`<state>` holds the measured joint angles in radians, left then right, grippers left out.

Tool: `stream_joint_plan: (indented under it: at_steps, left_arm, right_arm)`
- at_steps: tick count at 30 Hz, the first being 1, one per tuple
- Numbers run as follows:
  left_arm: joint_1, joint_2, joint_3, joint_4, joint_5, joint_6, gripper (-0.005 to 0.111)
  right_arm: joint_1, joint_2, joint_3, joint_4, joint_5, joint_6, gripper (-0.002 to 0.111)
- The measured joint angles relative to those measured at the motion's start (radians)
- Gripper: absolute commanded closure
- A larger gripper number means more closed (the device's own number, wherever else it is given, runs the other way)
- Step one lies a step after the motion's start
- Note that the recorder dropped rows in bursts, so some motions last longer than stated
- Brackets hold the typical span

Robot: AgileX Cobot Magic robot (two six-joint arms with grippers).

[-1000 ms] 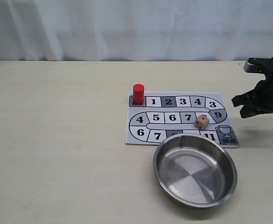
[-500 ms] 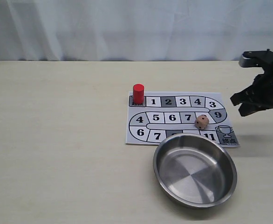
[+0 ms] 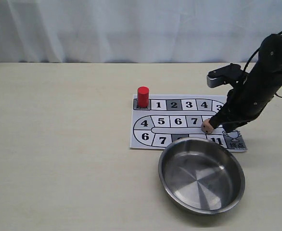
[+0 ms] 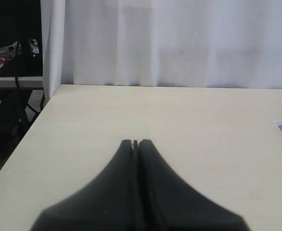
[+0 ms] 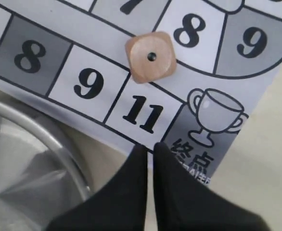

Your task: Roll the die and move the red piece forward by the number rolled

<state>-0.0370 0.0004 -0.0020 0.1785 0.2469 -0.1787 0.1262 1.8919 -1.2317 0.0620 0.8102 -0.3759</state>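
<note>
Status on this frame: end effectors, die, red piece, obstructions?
Left end effector shut, over table. Right end effector shut, empty, just short of die. Die on board, one pip showing; red piece on start square. Steel bowl overlaps board's near edge.

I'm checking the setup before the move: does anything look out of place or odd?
The die lies askew on the board, straddling square borders near 11, one pip up, rather than sitting inside one square. The printing is odd too: the row by the bowl reads 8, 9, 11, skipping 10.
</note>
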Motion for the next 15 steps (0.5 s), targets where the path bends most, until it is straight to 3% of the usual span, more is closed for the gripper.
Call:
stream_joint_plan:
  at_steps: [15]
  left_arm:
    - [0.000, 0.000, 0.000, 0.000, 0.000, 0.000, 0.107]
  right_arm:
    - [0.002, 0.156, -0.068, -0.003, -0.007, 0.020, 0.104]
